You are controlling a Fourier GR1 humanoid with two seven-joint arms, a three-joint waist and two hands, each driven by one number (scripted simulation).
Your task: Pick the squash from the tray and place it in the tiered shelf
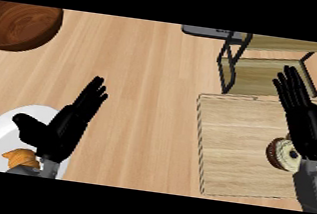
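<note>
1. Head view: our right hand is covering part of the squash, which is lying on the tray just left of our wrist.
2. Our right fingers are stretching straight, holding nothing, fingertips overlapping the tiered shelf ahead.
3. Our left hand is resting spread above a white plate; a croissant is half hiding beneath it.
4. A wooden bowl, cut off, is sitting far ahead of it.

Both grey forearms enter from the lower edge. The left hand, at lower left, is open, fingers straight and angled up to the right, thumb spread out to the left. The right hand, at right, is open too, fingers straight, pointing up.
</note>
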